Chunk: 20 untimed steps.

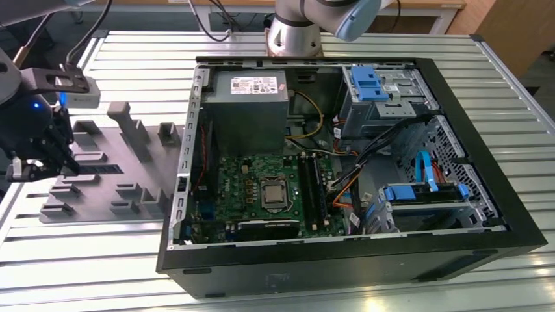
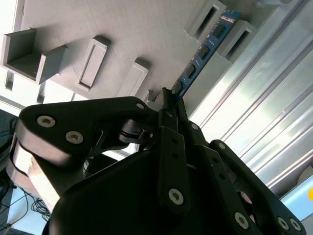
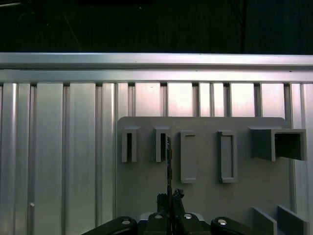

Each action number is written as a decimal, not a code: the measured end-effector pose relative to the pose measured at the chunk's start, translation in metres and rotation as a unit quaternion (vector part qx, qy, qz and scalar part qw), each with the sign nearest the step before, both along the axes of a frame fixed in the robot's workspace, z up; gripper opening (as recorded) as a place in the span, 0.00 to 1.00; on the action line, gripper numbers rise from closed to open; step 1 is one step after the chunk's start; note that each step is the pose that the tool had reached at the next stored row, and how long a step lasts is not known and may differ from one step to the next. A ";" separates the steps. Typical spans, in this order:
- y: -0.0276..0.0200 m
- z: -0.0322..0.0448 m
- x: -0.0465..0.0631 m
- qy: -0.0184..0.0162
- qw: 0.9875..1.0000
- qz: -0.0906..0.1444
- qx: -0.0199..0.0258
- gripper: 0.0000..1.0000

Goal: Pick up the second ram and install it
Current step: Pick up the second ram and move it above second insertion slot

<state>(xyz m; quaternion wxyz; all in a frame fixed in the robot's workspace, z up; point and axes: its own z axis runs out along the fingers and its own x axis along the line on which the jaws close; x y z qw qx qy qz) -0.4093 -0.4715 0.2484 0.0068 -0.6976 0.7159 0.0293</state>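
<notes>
Pincer (image 2: pixel 168 98) clamped on one end of the second ram (image 2: pixel 203 49), black fingers together on its flat faces. Ram is at the grey holder tray (image 1: pixel 113 188), near the worktop (image 1: pixel 130 273) edge on the exterior view's left, its far end between two slot blocks. Can't tell if it's seated or lifted.

Risk: the end-only grip on a long thin stick could let it pivot, slip, or snag the slot walls.

Ram is a blue-green board with dark chips; tray is matte plastic; worktop is ribbed metal.
</notes>
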 end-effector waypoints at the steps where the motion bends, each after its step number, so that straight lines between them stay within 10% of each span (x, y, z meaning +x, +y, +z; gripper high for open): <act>1: 0.0000 0.0002 0.000 0.000 1.000 0.000 0.000 0.14; 20: 0.0000 0.0073 0.000 0.000 1.000 0.000 0.000 0.14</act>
